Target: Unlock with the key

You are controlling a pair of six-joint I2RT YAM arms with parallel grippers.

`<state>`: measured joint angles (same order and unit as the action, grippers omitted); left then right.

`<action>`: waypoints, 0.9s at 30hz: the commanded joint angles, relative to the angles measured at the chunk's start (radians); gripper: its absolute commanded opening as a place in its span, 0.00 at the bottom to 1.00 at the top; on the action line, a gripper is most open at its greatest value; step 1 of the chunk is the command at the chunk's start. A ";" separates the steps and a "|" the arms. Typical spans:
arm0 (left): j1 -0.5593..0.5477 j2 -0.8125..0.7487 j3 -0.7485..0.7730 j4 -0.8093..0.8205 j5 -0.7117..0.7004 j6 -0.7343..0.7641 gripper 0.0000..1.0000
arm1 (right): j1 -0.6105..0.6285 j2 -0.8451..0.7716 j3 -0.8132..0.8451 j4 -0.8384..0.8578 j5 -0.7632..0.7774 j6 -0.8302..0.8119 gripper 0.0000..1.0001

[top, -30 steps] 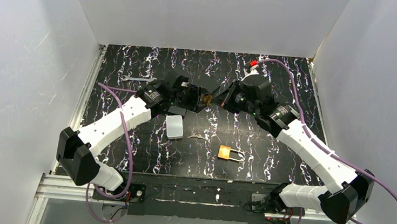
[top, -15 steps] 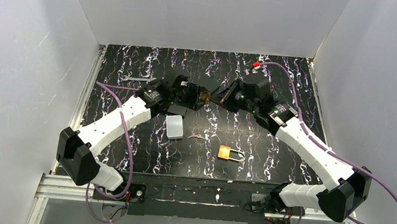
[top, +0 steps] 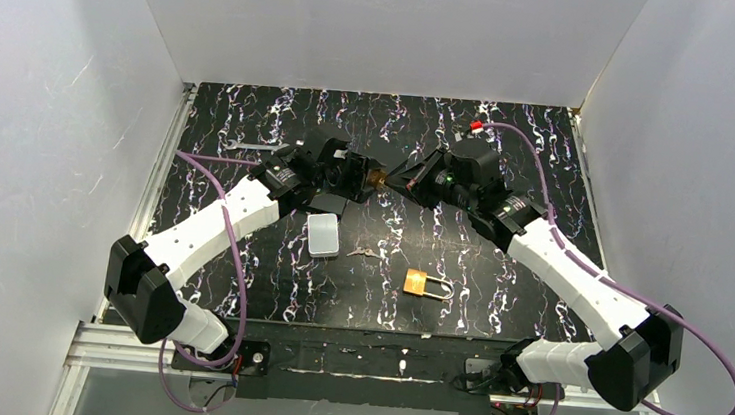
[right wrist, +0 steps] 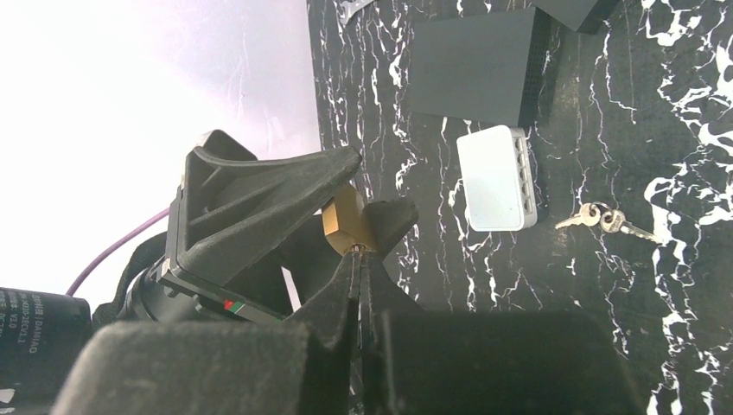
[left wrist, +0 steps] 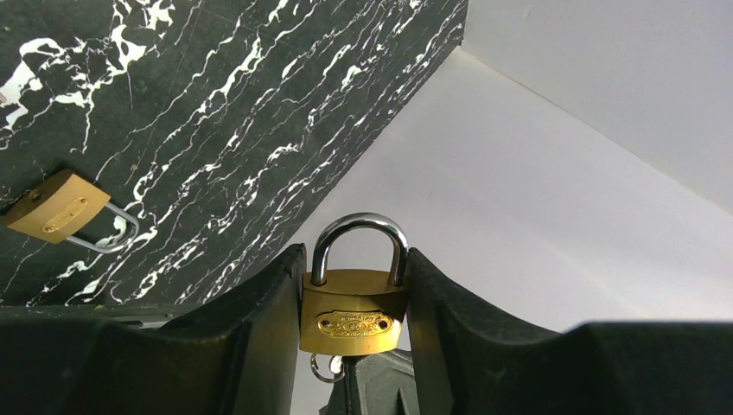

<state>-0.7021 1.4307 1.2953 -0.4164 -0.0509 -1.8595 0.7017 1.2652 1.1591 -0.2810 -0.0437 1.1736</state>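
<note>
In the upper middle of the overhead view the two arms meet above the black white-veined marble tabletop [top: 252,107]. The left gripper [left wrist: 354,252] is clamped on the flat sides of a brass padlock with a steel shackle [left wrist: 353,320], held off the table with the shackle pointing away from the wrist. The right gripper [right wrist: 356,259] has its fingers pressed tight together right at the keyhole end of the padlock's body. They seem to pinch a small silver key [left wrist: 321,367], but only its ring shows beneath the brass. Lower in the overhead frame a second brass padlock [top: 424,284] lies flat, with a loose pair of keys [top: 364,252] to its upper left and a white rectangular plastic box [top: 322,234] further left.
</note>
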 commanded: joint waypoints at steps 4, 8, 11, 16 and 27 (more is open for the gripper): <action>-0.032 -0.052 0.026 0.136 0.065 0.014 0.00 | 0.004 0.043 -0.062 0.124 -0.093 0.098 0.01; -0.032 -0.058 0.020 0.155 0.065 0.027 0.00 | -0.004 0.043 -0.094 0.167 -0.112 0.151 0.01; -0.033 -0.066 0.010 0.170 0.030 0.034 0.00 | -0.014 0.044 -0.121 0.203 -0.134 0.208 0.01; -0.032 -0.086 -0.003 0.173 0.031 0.058 0.00 | -0.045 0.068 -0.146 0.269 -0.213 0.336 0.01; -0.024 -0.114 -0.025 0.208 0.021 0.053 0.00 | -0.086 0.122 -0.094 0.306 -0.328 0.376 0.01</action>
<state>-0.6834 1.3914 1.2312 -0.3534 -0.1665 -1.7947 0.6052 1.3598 1.0313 0.0025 -0.3218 1.5658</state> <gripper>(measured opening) 0.403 0.029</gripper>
